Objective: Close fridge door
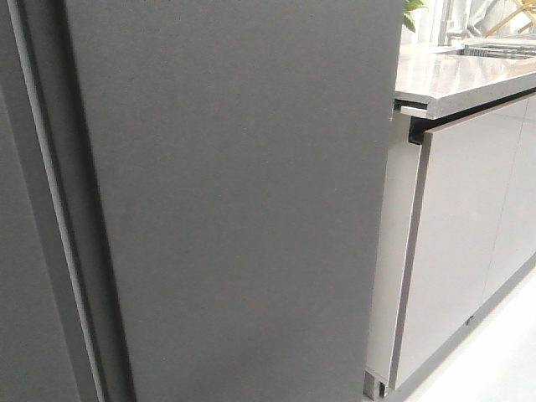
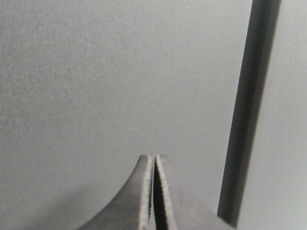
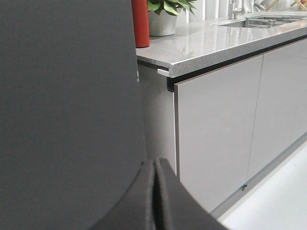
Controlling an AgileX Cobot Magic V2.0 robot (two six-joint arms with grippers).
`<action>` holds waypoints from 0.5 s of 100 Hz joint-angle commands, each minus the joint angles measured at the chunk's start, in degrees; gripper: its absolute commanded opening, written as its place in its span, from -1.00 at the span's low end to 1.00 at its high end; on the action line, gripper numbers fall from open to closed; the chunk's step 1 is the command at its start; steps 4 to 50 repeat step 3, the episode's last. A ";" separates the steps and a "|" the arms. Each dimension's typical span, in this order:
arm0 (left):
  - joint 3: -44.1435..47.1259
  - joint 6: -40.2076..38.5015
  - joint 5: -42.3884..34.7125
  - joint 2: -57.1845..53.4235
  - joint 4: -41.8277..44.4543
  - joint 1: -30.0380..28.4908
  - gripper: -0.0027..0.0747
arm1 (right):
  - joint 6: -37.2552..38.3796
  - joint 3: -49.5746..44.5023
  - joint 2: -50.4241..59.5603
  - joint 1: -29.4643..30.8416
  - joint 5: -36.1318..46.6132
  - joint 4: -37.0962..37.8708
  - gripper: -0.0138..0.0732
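- Fridge door [image 1: 243, 201]: matte dark grey panel, fills most of the front view from the top edge to the bottom edge. Upright, no handle visible.
- Left of the fridge door in the front view: a thick darker side edge, then a thin pale strip [image 1: 52, 201] running top to bottom, then a second grey panel [image 1: 21, 276] at the far left. Whether the door is flush with that panel, cannot tell.
- Fridge interior: not seen in any view.
- Left tool [image 2: 154, 160]: two fingers pressed together, no gap between the pads, nothing held. Tips point at a plain grey surface [image 2: 110, 81]; contact with it cannot be told. A dark vertical groove [image 2: 249, 110] runs beside the tips.
- Right tool [image 3: 154, 165]: fingers closed against each other, nothing held. Tips sit near the right edge of the grey door panel [image 3: 67, 105]; contact cannot be told.
- Right of the door: pale glossy cabinet fronts [image 1: 461, 243] under a speckled grey bench top [image 3: 216, 40].
- On the bench top: a red cylinder [image 3: 140, 21] just beside the door edge, a potted green plant [image 3: 165, 14] near it, a sink [image 3: 273, 20] farther along.
- Pale floor [image 1: 494, 360] below the cabinets.
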State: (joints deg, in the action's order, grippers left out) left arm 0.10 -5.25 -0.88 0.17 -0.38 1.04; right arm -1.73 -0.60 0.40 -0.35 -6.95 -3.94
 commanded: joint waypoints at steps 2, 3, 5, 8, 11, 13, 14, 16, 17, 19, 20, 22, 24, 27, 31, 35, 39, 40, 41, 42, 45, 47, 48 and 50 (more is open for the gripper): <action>1.60 -0.20 -4.40 1.09 -0.09 0.27 -0.99 | -0.22 -0.78 0.75 0.45 3.99 0.48 -0.86; 1.60 -0.20 -4.40 1.09 -0.09 0.27 -0.99 | -0.22 -0.78 0.75 0.45 3.99 0.48 -0.86; 1.60 -0.20 -4.40 1.09 -0.09 0.27 -0.99 | -0.22 -0.78 0.75 0.45 3.99 0.48 -0.86; 1.60 -0.20 -4.40 1.09 -0.09 0.27 -0.99 | -0.22 -0.78 0.75 0.45 3.99 0.48 -0.86; 1.60 -0.20 -4.40 1.09 -0.09 0.27 -0.99 | -0.22 -0.78 0.75 0.45 3.99 0.48 -0.86; 1.60 -0.20 -4.40 1.09 -0.09 0.27 -0.99 | -0.22 -0.78 0.75 0.45 3.99 0.48 -0.86; 1.60 -0.20 -4.40 1.09 -0.09 0.27 -0.99 | -0.22 -0.78 0.75 0.45 3.99 0.48 -0.86; 1.60 -0.20 -4.40 1.09 -0.09 0.27 -0.99 | -0.22 -0.78 0.75 0.45 3.99 0.48 -0.86; 1.60 -0.20 -4.40 1.09 -0.09 0.27 -0.99 | -0.22 -0.78 0.75 0.45 3.99 0.48 -0.86; 1.60 -0.20 -4.40 1.09 -0.09 0.27 -0.99 | -0.22 -0.78 0.75 0.45 3.99 0.48 -0.86; 1.60 -0.20 -4.40 1.09 -0.09 0.27 -0.99 | -0.22 -0.78 0.75 0.45 3.99 0.48 -0.86; 1.60 -0.20 -4.40 1.09 -0.09 0.27 -0.99 | -0.22 -0.78 0.75 0.45 3.99 0.48 -0.86; 1.60 -0.20 -4.40 1.09 -0.09 0.27 -0.99 | -0.22 -0.78 0.75 0.45 3.99 0.48 -0.86; 1.60 -0.20 -4.40 1.09 -0.09 0.27 -0.99 | -0.22 -0.78 0.75 0.45 3.99 0.48 -0.86; 1.60 -0.20 -4.40 1.09 -0.09 0.27 -0.99 | -0.22 -0.78 0.75 0.45 3.99 0.48 -0.86; 1.60 -0.20 -4.40 1.09 -0.09 0.27 -0.99 | -0.22 -0.78 0.75 0.45 3.99 0.48 -0.86; 1.60 -0.20 -4.40 1.09 -0.09 0.27 -0.99 | -0.22 -0.78 0.75 0.45 3.99 0.48 -0.86; 1.60 -0.20 -4.40 1.09 -0.09 0.27 -0.99 | -0.22 -0.78 0.75 0.45 3.99 0.48 -0.86; 1.60 -0.20 -4.40 1.09 -0.09 0.27 -0.99 | -0.22 -0.78 0.75 0.45 3.99 0.48 -0.86; 1.60 -0.20 -4.40 1.09 -0.09 0.27 -0.99 | -0.22 -0.78 0.75 0.45 3.99 0.48 -0.86; 1.60 -0.20 -4.40 1.09 -0.09 0.27 -0.99 | -0.22 -0.78 0.75 0.45 3.99 0.48 -0.86; 1.60 -0.20 -4.40 1.09 -0.09 0.27 -0.99 | -0.22 -0.78 0.75 0.45 3.99 0.48 -0.86; 1.60 -0.20 -4.40 1.09 -0.09 0.27 -0.99 | -0.22 -0.78 0.75 0.45 3.99 0.48 -0.86; 1.60 -0.20 -4.40 1.09 -0.09 0.27 -0.99 | -0.22 -0.78 0.75 0.45 3.99 0.48 -0.86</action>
